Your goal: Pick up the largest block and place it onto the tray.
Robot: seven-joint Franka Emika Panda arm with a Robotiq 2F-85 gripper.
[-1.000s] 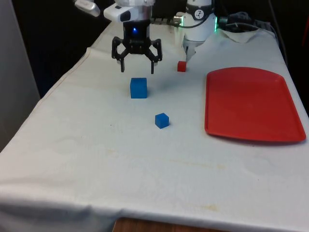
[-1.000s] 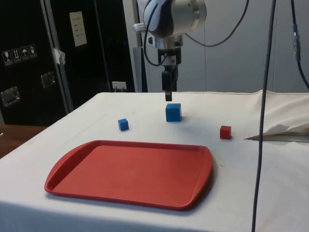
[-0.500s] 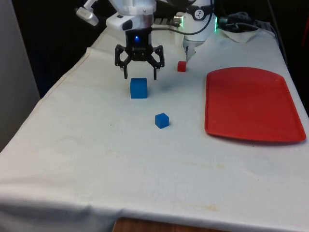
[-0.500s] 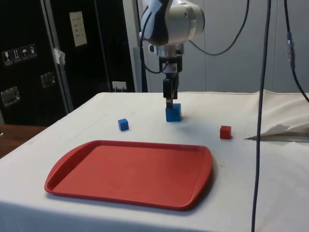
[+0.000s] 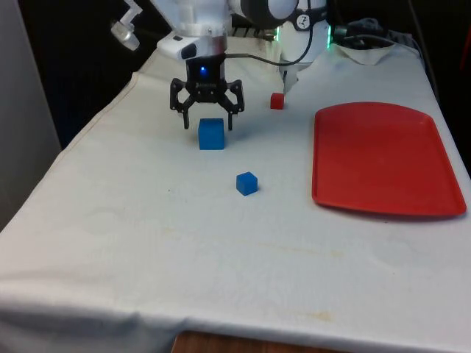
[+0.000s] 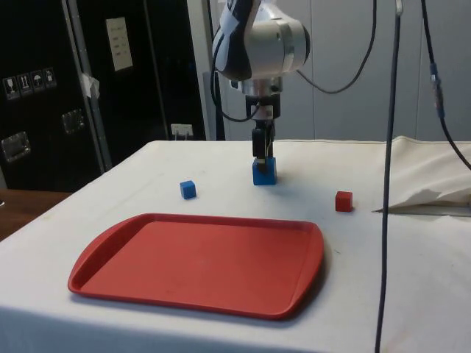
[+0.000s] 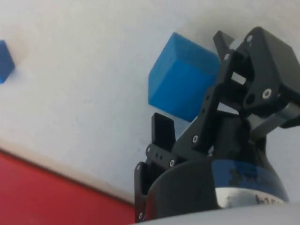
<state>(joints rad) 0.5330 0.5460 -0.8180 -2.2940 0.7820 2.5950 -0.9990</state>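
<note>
Down comes the gripper [image 5: 207, 126] since a second ago, dropping from well above the big blue block [image 5: 211, 134] to right around its top, fingers spread wide with one tip on each side of the cube and not yet pinching it. The block itself hasn't budged. It's a plain, solid blue cube with crisp edges, clearly bigger than its neighbours, sitting flat on the white cloth [image 5: 147, 243] towards the front view's left. From the side, the gripper [image 6: 261, 158] hangs straight down over the block [image 6: 264, 172]. At the wrist, one black finger [image 7: 163, 131] stands just beside the cube's [image 7: 180, 89] face. Moving right, the small blue block [image 5: 247, 183] sits nearer the camera, then the small red block [image 5: 277, 101] farther back. At the far right lies the red tray [image 5: 383, 198], well apart from the big cube.
</note>
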